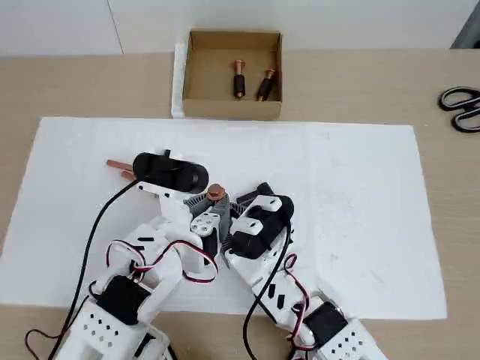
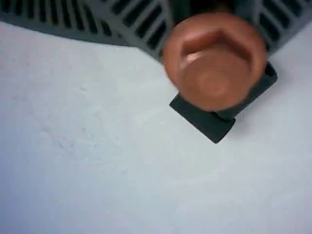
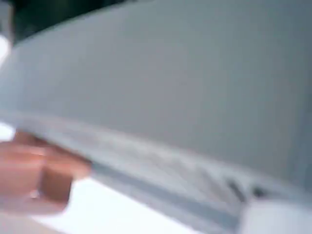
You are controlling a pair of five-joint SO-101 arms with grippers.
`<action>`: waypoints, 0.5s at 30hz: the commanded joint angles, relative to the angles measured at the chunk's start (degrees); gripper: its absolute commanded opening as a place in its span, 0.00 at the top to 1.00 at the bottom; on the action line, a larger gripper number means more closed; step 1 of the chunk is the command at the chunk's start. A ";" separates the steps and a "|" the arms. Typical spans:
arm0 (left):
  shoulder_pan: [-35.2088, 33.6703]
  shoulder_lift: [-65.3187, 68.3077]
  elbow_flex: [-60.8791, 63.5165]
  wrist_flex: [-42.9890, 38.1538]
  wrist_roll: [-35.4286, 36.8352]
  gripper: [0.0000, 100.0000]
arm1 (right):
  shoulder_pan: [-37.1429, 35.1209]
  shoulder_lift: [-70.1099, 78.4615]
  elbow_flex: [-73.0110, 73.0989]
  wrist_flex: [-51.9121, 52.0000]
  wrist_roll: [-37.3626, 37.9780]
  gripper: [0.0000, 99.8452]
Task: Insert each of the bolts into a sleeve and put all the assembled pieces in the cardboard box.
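Copper-headed bolt, pinched upright between my left fingers at the middle of the sheet, risked jamming askew in the sleeve if my grip tilted it.

Room is left on the right half of the white sheet and before the cardboard box. The centre-left is crowded by both arms; scissors are set at the right edge of the desk.

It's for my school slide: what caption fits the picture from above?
Two robot arms meet at a copper bolt; two finished pieces lie in the cardboard box.
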 commanded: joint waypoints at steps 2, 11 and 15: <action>-0.44 0.18 -3.65 4.40 -0.70 0.87 | 0.22 -1.19 0.53 -0.40 0.35 1.00; -6.24 0.18 -19.21 18.02 -1.85 0.77 | 0.31 -1.10 0.53 -0.31 0.35 1.00; -7.21 0.18 -27.12 23.65 -10.02 0.77 | 0.31 -1.10 0.53 -0.31 0.35 1.00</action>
